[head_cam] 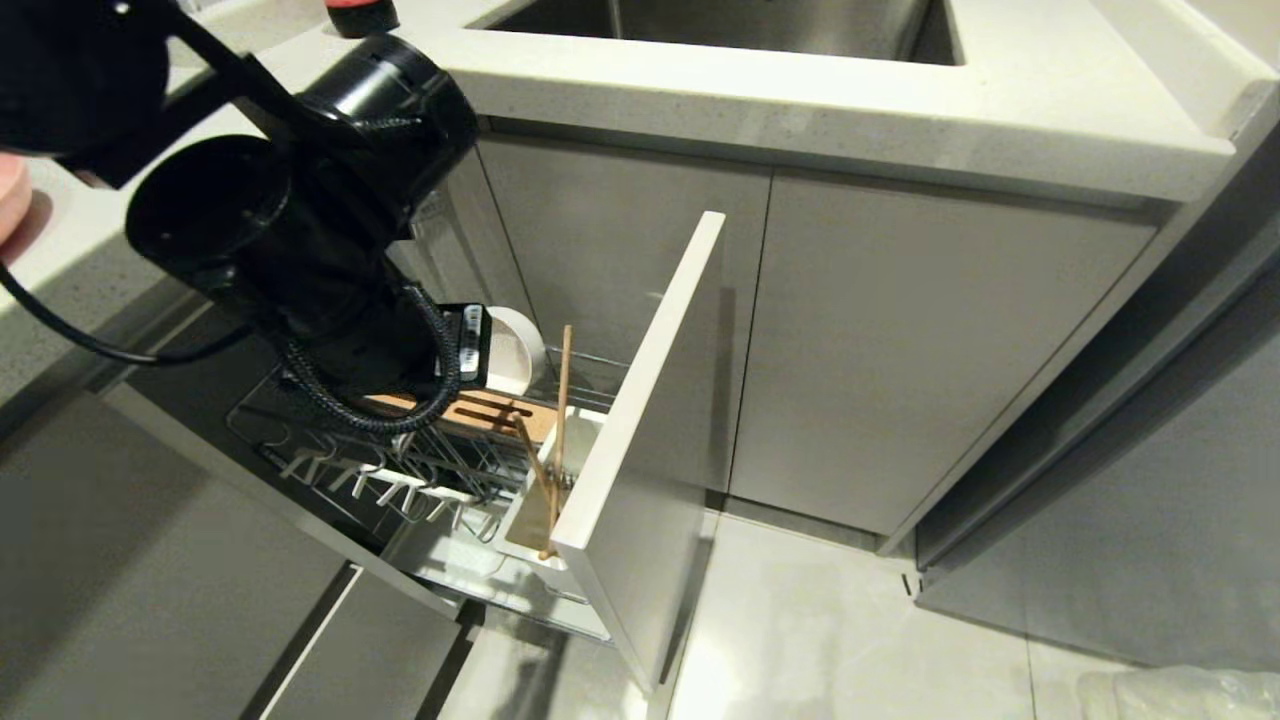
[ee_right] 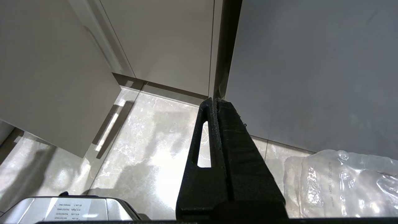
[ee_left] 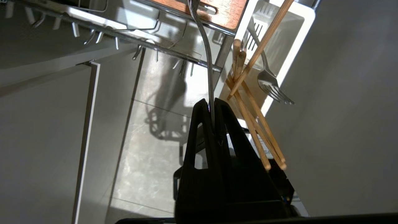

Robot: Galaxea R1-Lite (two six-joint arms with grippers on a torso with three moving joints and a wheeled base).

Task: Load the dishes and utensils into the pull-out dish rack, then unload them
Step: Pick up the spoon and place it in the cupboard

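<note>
The pull-out dish rack (head_cam: 420, 470) stands drawn out, its pale grey front panel (head_cam: 650, 430) at its right. A cream-white bowl (head_cam: 518, 350) stands on edge at its back. Wooden chopsticks (head_cam: 562, 400) lean in the white utensil cup (head_cam: 535, 520), beside a fork (ee_left: 270, 82). My left gripper (ee_left: 212, 101) hangs over the rack beside the cup, shut on the thin curved metal handle of the spoon (ee_left: 207, 56). The spoon's bowl end is out of view. At the counter's left edge shows a salmon-pink rim, the plate (head_cam: 10, 205). My right gripper (ee_right: 214, 100) is shut on nothing, low over the floor.
A sink (head_cam: 720, 25) is set in the counter above the closed cabinet doors (head_cam: 900, 350). The left arm (head_cam: 300, 220) hides much of the rack. Clear plastic wrapping (ee_right: 345, 183) lies on the tiled floor at the right. The wooden strip (head_cam: 500, 410) lies across the rack.
</note>
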